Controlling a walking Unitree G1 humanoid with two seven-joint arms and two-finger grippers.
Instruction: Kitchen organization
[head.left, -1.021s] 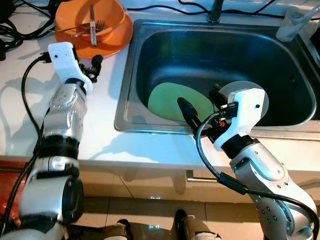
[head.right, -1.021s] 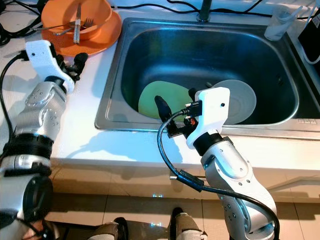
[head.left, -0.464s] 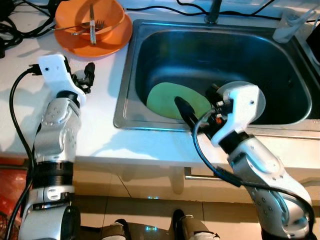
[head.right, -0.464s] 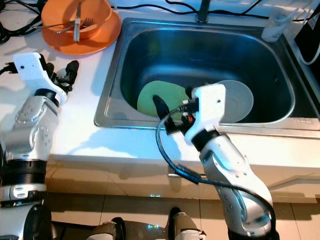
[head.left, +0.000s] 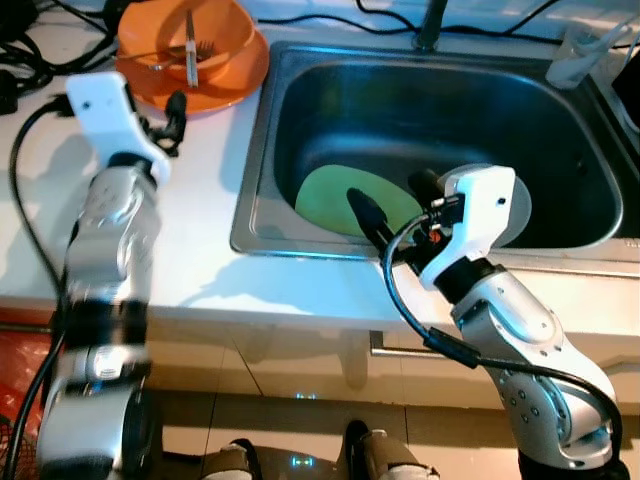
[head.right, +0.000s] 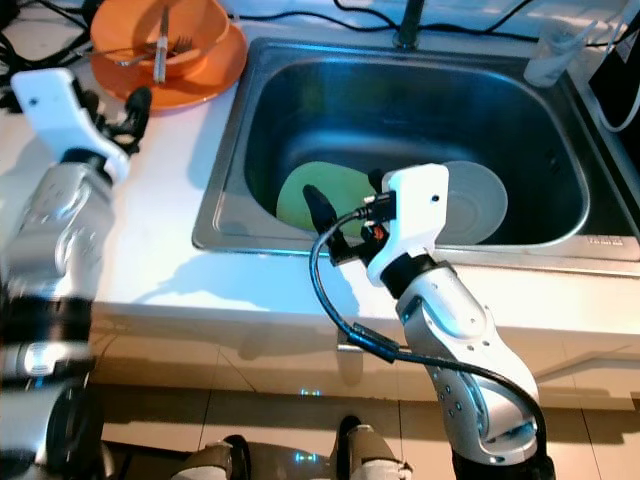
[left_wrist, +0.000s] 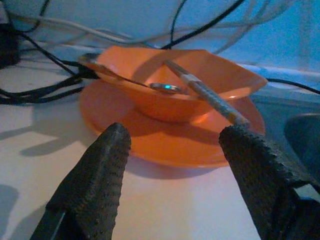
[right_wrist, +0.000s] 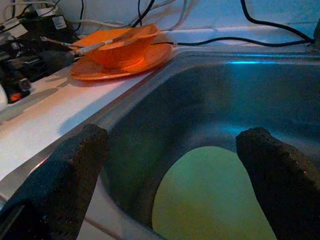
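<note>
Left gripper, fingers wide, facing orange bowl on orange plate; right gripper, wide, above green plate in sink.

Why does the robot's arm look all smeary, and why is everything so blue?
In the left eye view the left arm is motion-blurred; in the right wrist view a bluish glare streaks the sink wall, and the near fingers look dark and soft.

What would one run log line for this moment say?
left gripper: open, facing orange bowl on orange plate | right gripper: open, above green plate in sink
</note>
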